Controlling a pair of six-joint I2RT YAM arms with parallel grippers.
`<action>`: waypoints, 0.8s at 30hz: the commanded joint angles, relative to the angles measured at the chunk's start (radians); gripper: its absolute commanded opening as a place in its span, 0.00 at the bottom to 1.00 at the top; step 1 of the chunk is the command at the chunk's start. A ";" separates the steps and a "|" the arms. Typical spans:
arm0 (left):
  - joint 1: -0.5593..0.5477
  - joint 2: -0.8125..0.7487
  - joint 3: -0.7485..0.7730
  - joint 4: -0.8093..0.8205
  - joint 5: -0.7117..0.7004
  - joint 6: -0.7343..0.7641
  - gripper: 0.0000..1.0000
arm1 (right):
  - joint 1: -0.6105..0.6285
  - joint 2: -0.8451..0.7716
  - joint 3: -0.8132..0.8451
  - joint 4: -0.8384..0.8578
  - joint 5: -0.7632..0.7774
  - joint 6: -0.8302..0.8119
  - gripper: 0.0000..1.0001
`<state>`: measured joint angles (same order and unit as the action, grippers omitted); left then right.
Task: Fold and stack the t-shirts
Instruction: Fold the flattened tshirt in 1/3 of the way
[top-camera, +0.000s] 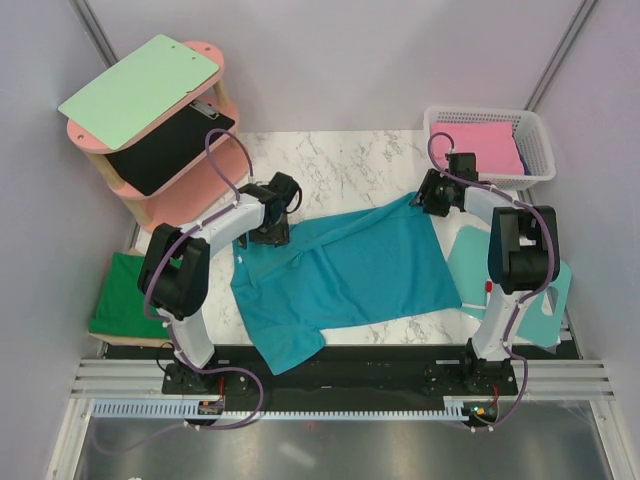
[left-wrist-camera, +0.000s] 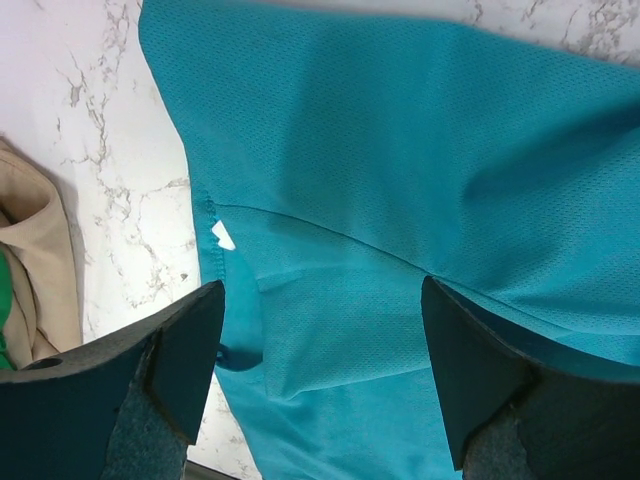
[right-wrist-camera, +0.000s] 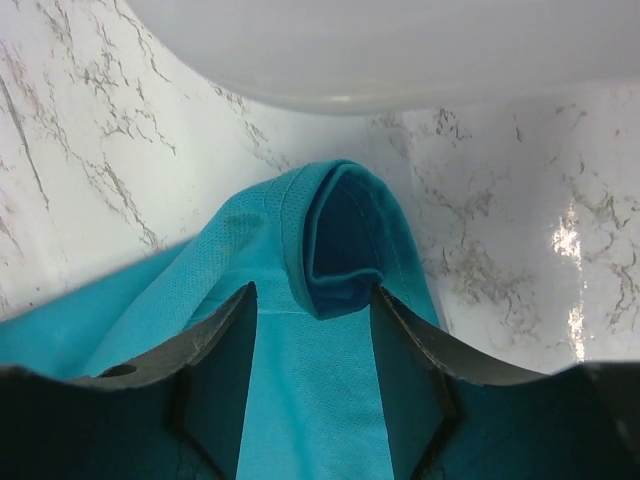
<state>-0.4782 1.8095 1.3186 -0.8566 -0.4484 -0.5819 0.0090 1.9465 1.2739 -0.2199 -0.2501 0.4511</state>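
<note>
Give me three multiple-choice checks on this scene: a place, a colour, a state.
1. Where is the dark green t-shirt? A on the teal board; B on the marble table's left end; C on the pink shelf.
2. The white basket's cloth is? A pink; B yellow; C black.
3. The left gripper is? A open over the teal t-shirt; B shut on a clipboard; C out of view.
Key: B, it lies on the tabletop's left end; A, pink fills the basket; A, fingers apart above that shirt.
</note>
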 joint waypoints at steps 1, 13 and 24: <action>-0.002 0.001 -0.013 0.024 -0.042 0.014 0.85 | -0.004 -0.001 0.002 0.076 0.017 0.020 0.55; -0.002 0.007 -0.039 0.022 -0.062 0.008 0.85 | 0.000 -0.056 -0.028 0.103 -0.041 0.012 0.11; -0.002 0.036 -0.035 0.022 -0.075 0.002 0.85 | -0.001 -0.228 -0.045 0.022 -0.061 -0.008 0.00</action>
<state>-0.4782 1.8362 1.2812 -0.8532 -0.4831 -0.5819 0.0090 1.7901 1.2327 -0.1768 -0.2890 0.4595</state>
